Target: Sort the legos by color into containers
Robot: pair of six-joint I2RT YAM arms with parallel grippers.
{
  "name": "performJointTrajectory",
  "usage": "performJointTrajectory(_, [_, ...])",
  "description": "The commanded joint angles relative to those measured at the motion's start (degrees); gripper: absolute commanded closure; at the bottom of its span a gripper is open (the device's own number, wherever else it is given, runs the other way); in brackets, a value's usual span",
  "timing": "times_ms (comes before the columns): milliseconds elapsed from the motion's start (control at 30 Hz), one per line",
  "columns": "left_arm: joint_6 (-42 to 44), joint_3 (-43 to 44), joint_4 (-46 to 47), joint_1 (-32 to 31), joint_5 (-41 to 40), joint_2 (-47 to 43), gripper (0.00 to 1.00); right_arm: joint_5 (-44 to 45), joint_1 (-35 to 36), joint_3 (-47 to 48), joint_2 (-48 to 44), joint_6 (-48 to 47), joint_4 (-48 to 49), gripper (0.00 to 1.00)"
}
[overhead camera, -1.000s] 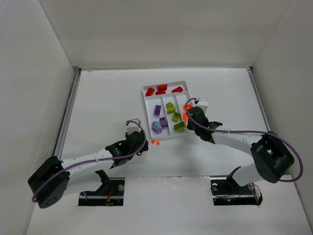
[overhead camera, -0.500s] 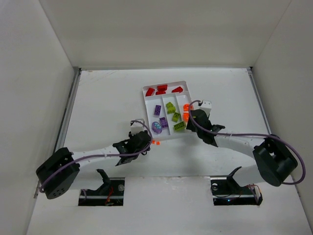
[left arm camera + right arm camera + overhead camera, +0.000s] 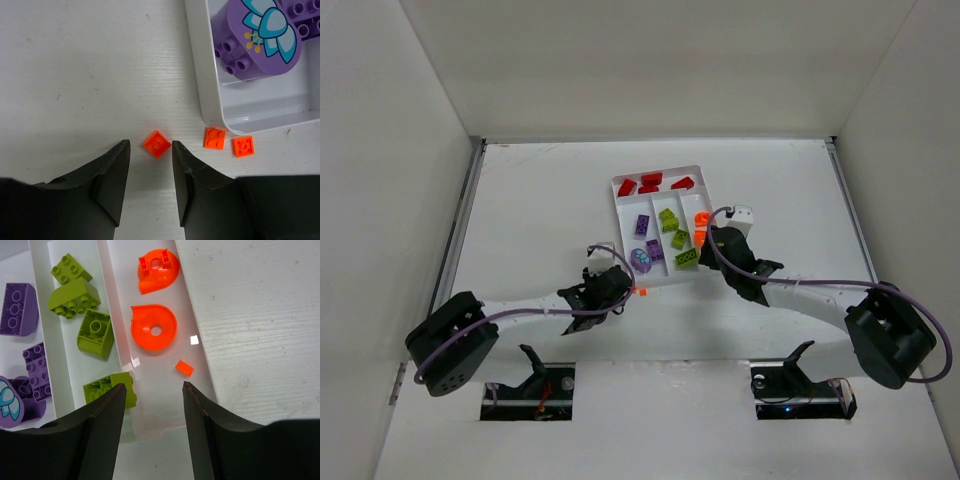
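Observation:
The white tray (image 3: 623, 215) holds red legos (image 3: 650, 183) in the crosswise section, and purple (image 3: 642, 225), green (image 3: 670, 220) and orange (image 3: 701, 220) ones in the long sections. Three small orange plates (image 3: 640, 292) lie on the table by the tray's near-left corner. My left gripper (image 3: 150, 145) is open low over the table, with one orange plate (image 3: 157, 144) between its tips; the other two (image 3: 215, 138) (image 3: 243, 146) lie to its right. My right gripper (image 3: 153, 386) is open and empty above the near end of the orange section, near a tiny orange piece (image 3: 184, 368).
A large purple round piece with a flower print (image 3: 265, 35) sits in the tray corner (image 3: 205, 95) beside the left gripper. Two orange round pieces (image 3: 154, 327) and green bricks (image 3: 95, 332) lie ahead of the right gripper. White walls enclose the table.
My left gripper has moved down, close to the orange plates by the tray corner. My right gripper has stayed over the near end of the orange section.

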Motion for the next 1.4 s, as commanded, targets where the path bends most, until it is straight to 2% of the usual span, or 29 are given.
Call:
performJointTrajectory(0, [-0.88,1.82,1.79,0.48,-1.25,1.08,0.64,-0.49,0.74,-0.22,-1.16,0.45,3.09,0.45])
performJointTrajectory(200, [-0.36,2.25,3.11,0.83,-0.9,3.8,0.66,-0.49,0.92,-0.48,-1.52,0.27,3.62,0.45])
performJointTrajectory(467, [-0.18,1.9,2.5,0.48,-0.11,3.28,0.78,-0.49,0.74,-0.48,-1.6,0.18,3.62,0.45])
performJointTrajectory(733, [-1.06,1.55,0.22,0.04,0.33,1.34,0.75,-0.49,0.92,-0.48,-1.69,0.18,3.62,0.44])
performJointTrajectory(900, [-1.5,2.34,-0.66,-0.4,0.69,2.57,0.66,-0.49,0.75,-0.74,-2.31,0.36,3.62,0.44])
performJointTrajectory(1000, [-1.67,2.52,-0.66,-0.49,0.42,3.63,0.66,-0.49,0.74,-0.83,-2.75,0.36,3.62,0.44])
performJointTrajectory(1133, [-1.76,2.96,-0.4,-0.66,0.34,4.86,0.76,-0.49,0.66,-1.01,-2.92,0.36,3.62,0.44])
performJointTrajectory(1367, [-0.97,3.13,-1.1,-0.58,0.16,2.67,0.85,-0.49,0.66,-1.45,-4.15,0.45,3.79,0.44])
